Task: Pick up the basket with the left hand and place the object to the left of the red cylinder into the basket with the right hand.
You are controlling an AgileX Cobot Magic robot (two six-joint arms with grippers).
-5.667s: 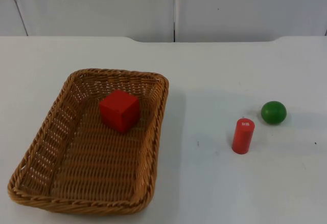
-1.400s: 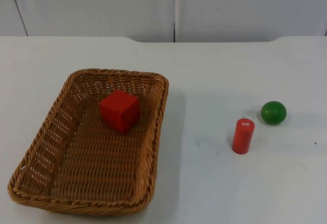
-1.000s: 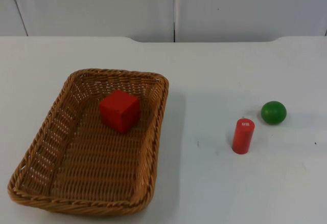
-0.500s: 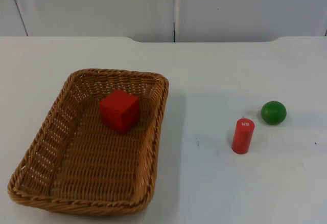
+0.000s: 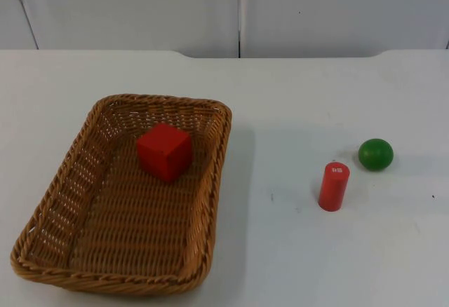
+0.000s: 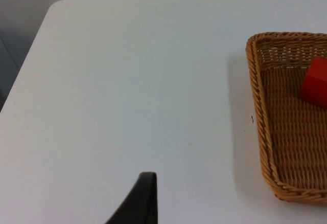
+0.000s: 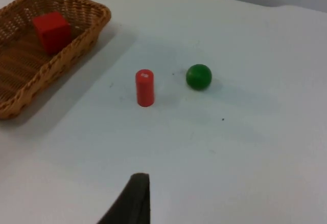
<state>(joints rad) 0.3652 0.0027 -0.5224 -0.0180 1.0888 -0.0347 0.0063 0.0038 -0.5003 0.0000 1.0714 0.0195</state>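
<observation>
A brown woven basket (image 5: 161, 99) rests on the left half of the table with a red cube (image 5: 164, 152) inside, toward its far end. To the right a red cylinder (image 5: 334, 186) stands upright, and a green ball (image 5: 375, 154) lies just right of it and slightly behind. The left wrist view has my left gripper (image 6: 140, 203) above bare table, well away from the basket (image 6: 257, 106) and cube (image 6: 314, 83). My right gripper (image 7: 130, 201) hovers short of the cylinder (image 7: 145, 88) and ball (image 7: 199, 76), touching nothing; the basket (image 7: 76, 42) and cube (image 7: 52, 31) lie beyond.
The white table top (image 5: 295, 97) ends at the grey partition wall (image 5: 238, 9) at the back. A wide strip of table separates the basket's right rim from the cylinder. The table's rounded far corner (image 6: 56, 6) is seen from the left wrist.
</observation>
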